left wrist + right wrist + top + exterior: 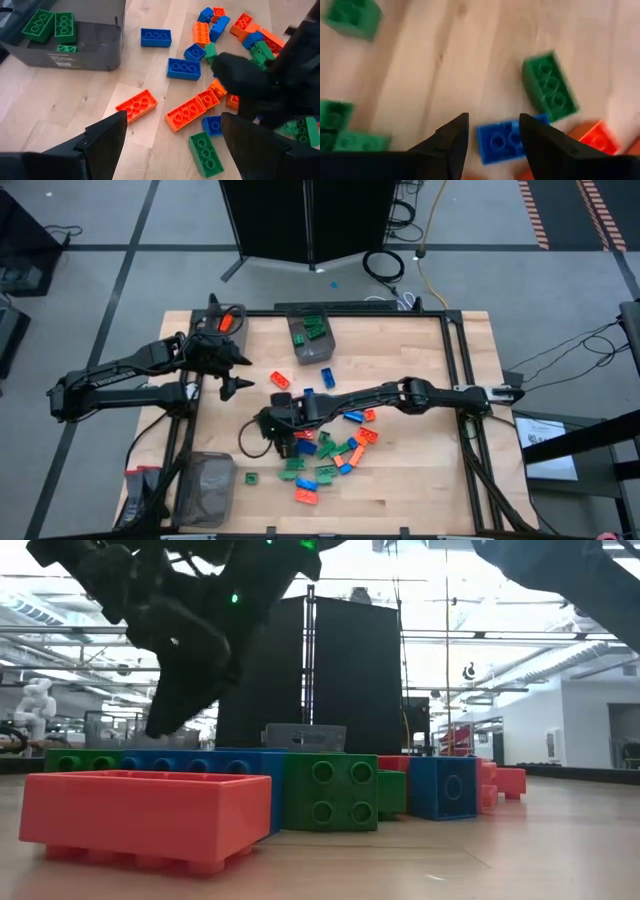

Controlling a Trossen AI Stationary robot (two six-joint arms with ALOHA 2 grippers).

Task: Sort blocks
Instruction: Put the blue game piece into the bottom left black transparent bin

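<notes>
The blocks, small studded bricks in orange, green and blue, lie in a loose pile [330,452] on the wooden table. My right gripper [492,125] reaches over the pile's left end [282,440], slanting down and open. A blue brick [506,141] lies on the table under the gap, clear of the left finger and partly hidden by the other finger. A green brick [550,87] lies just beyond. My left gripper [172,132] waits open above the table's far left [243,373], with nothing between its fingers.
A dark bin [310,335] holding green bricks stands at the far middle, also in the left wrist view [65,35]. A bin with an orange brick [230,320] sits at the far left corner. Another bin [205,485] stands at the near left. Single bricks [281,379] lie apart.
</notes>
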